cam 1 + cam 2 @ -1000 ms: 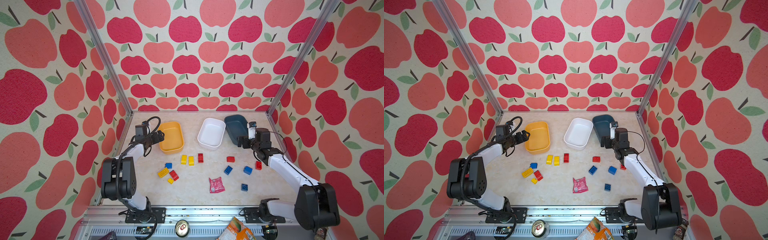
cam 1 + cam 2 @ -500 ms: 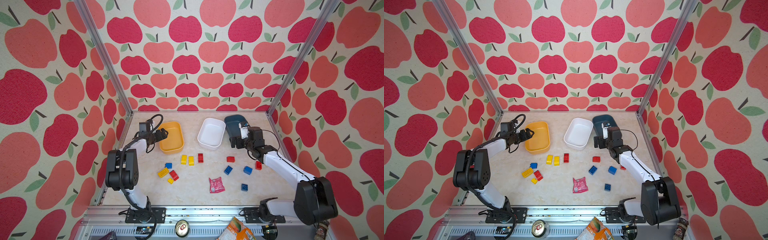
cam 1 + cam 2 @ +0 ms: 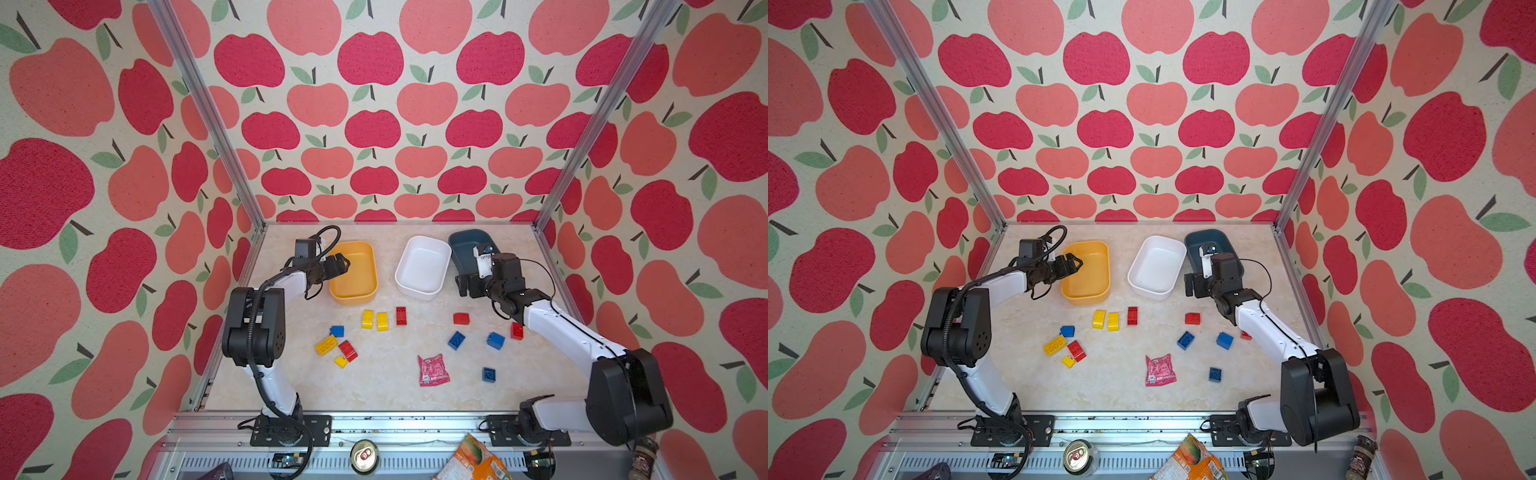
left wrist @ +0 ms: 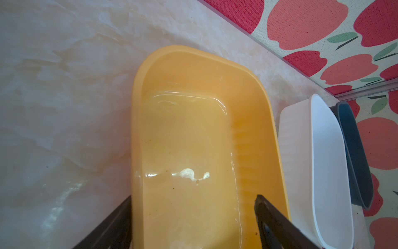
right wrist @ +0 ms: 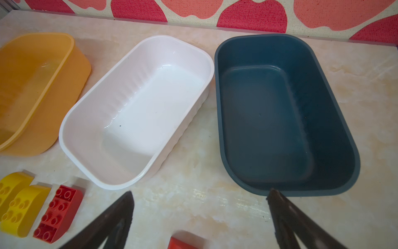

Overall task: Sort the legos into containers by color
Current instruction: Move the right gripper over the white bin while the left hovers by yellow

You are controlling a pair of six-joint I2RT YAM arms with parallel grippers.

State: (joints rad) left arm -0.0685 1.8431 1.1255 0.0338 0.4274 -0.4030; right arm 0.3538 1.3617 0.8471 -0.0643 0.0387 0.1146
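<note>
Left gripper [image 3: 344, 263] spread, empty, over the left rim of yellow-orange bin [image 3: 353, 296]. Right gripper [image 3: 465, 287] spread wide, empty, at the near end of blue-grey bin [image 3: 459, 241], beside white bin [image 3: 419, 291]. Bins sit empty in a far row, likely one per colour. Legos [image 3: 368, 319] all loose on worktop [image 3: 382, 386], nearer than the bins. Pink packet [image 3: 433, 370] print unreadable.

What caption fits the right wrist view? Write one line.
Open right claw faces empty yellow bin, white bin and blue-grey bin; yellow legos and a red lego lie unsorted.
</note>
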